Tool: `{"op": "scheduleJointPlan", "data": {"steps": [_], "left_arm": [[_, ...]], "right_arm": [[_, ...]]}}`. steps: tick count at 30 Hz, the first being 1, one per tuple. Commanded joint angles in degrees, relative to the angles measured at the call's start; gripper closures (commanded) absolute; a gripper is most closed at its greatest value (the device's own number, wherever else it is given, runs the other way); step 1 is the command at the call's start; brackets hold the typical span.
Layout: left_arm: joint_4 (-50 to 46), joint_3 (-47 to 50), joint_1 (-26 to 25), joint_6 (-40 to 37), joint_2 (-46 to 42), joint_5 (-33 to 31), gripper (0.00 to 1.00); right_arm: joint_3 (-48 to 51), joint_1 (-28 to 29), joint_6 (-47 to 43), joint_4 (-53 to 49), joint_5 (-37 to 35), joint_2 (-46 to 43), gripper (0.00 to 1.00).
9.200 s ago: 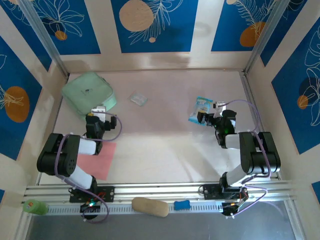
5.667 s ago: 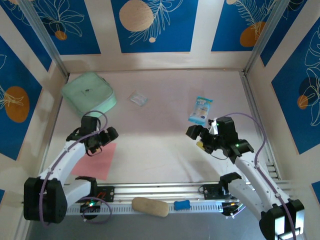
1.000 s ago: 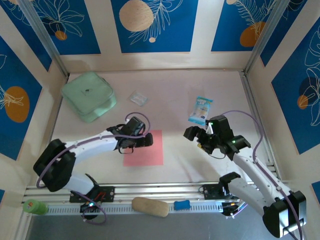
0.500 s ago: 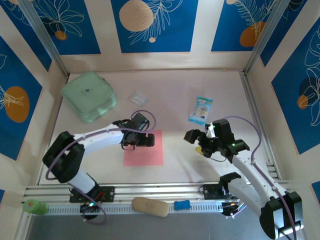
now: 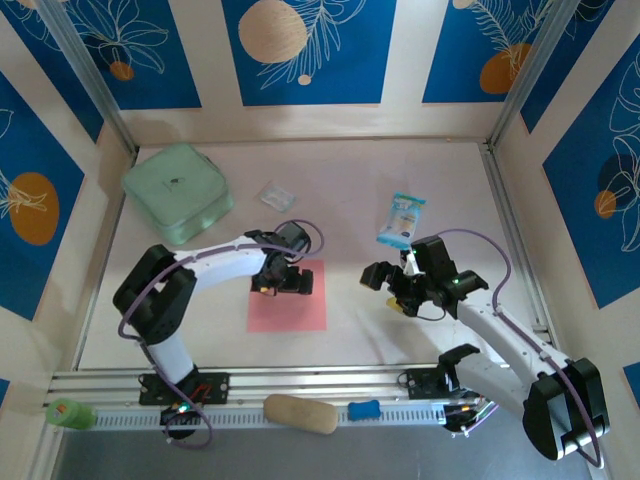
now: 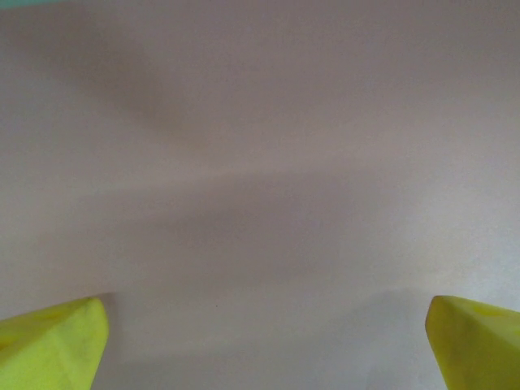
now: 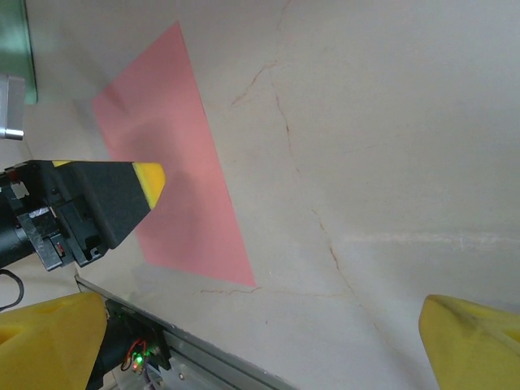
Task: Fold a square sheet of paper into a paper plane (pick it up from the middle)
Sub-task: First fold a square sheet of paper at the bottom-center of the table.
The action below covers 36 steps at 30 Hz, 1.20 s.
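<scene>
While it lies flat, the square sheet of paper [image 5: 290,308] is unheld.
Overhead, the left gripper [image 5: 284,281] sits over its 12 o'clock edge, the right gripper [image 5: 388,288] apart at 3 o'clock; wrist views show both spread wide.

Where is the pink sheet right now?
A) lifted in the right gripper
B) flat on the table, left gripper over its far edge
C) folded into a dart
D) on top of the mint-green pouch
B: the square sheet of paper lies flat and unfolded on the table, with the left gripper over its far edge.
</scene>
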<state>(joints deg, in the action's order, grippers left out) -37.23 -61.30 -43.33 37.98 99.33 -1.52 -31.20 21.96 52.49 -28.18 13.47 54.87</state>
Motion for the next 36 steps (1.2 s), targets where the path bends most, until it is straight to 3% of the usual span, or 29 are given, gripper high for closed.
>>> {"op": "scheduleJointPlan", "data": {"steps": [1,36], "left_arm": [[-4.0,-2.3,-0.8,-0.4,2.0,0.1,0.0],[-7.4,-4.7,-2.4,0.9,7.3,-3.5,0.0]], "right_arm": [[-2.4,0.4,-0.6,-2.2,-0.5,0.2,0.01],[-2.4,1.1,-0.1,-3.3,-1.8,0.9,0.01]]}}
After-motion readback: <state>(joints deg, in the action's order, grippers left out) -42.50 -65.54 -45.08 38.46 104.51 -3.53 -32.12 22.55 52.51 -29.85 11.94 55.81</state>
